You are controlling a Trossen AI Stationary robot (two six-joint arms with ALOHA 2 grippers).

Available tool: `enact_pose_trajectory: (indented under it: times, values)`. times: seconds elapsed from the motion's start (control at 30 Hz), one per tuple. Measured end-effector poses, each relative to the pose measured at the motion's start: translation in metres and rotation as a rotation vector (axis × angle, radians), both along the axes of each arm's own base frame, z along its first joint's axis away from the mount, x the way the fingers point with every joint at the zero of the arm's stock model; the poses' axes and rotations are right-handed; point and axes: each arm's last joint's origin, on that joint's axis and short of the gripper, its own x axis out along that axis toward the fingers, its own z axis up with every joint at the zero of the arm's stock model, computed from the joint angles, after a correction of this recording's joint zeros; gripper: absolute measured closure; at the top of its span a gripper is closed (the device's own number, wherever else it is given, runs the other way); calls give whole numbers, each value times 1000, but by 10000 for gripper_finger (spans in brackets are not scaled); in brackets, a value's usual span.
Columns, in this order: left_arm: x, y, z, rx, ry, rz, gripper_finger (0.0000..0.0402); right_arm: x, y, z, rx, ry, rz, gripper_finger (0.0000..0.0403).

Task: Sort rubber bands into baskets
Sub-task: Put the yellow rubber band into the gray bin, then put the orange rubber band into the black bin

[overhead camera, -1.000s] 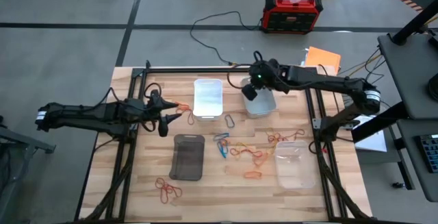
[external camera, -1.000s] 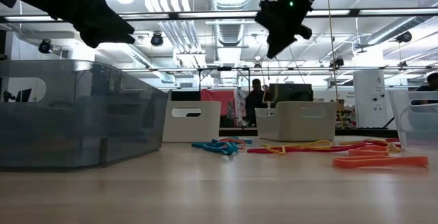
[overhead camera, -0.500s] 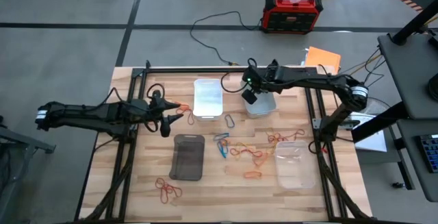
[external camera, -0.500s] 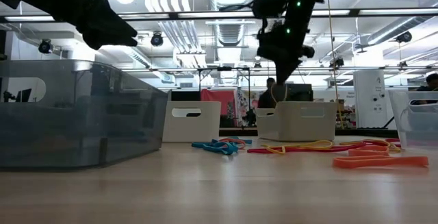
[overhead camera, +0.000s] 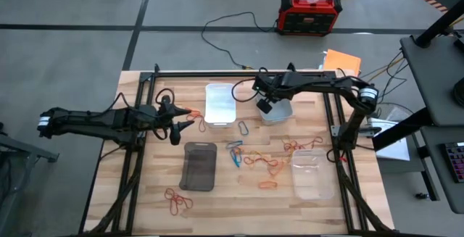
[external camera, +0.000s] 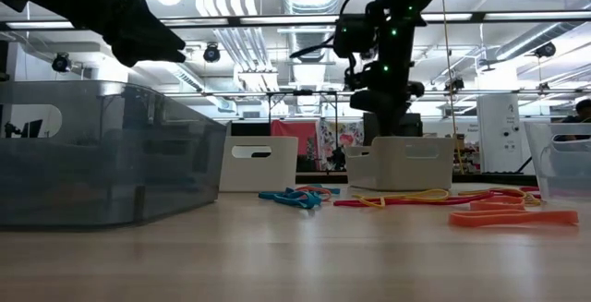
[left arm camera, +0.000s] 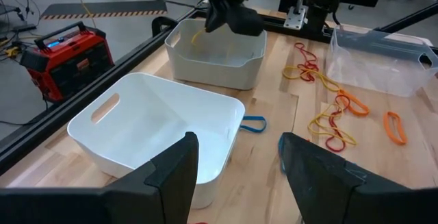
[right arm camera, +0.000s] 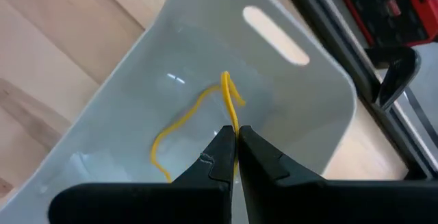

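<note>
A thin yellow rubber band [right arm camera: 205, 118] hangs down in a long, loose loop inside the light grey basket [right arm camera: 301, 107]. The right pincer [right arm camera: 231, 142] has its two dark fingers pressed together on the top of this band, so it is pinching it. From above, the right pincer [overhead camera: 265, 104] sits over the near-left edge of the grey basket [overhead camera: 279, 110], which stands at the back of the wooden surface [overhead camera: 239, 201].

The white basket [overhead camera: 220, 104] is just left of the grey one. The dark see-through basket [overhead camera: 199, 166] is nearer the front, and the clear basket [overhead camera: 312, 173] is on the right. Many loose rubber bands [overhead camera: 262, 161] in orange, red and blue lie between the dark and clear baskets. A few red bands [overhead camera: 176, 201] lie near the front left.

The left pincer [overhead camera: 176, 125] hangs left of the white basket with its fingers spread wide, holding nothing.

Only the right wrist view shows the yellow band clearly inside the basket. The left wrist view shows the white basket [left arm camera: 157, 131] up close, a blue band [left arm camera: 254, 122] beside it, and the right pincer [left arm camera: 229, 15] over the grey basket [left arm camera: 219, 56]. The low view shows the right pincer [external camera: 388, 90] just above the grey basket [external camera: 402, 162].
</note>
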Motion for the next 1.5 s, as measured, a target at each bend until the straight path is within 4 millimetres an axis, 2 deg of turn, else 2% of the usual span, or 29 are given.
enact_pose_trajectory:
  times: [0.43, 0.77, 1.2, 1.33, 1.5]
  values:
    - [0, 0, 0, 0, 1, 0, 208, 0, 4, -13, 198, 9, 12, 394]
    - [0, 0, 0, 0, 1, 0, 208, -1, 3, -15, 209, 7, -26, 391]
    - [0, 0, 0, 0, 1, 0, 208, -1, 2, -14, 199, 3, -31, 313]
    - [0, 0, 0, -9, -2, 3, 208, -3, 5, -5, 189, -22, -24, 293]
    - [0, 0, 0, -39, -12, 13, 208, -2, 28, 24, 145, -134, 44, 282]
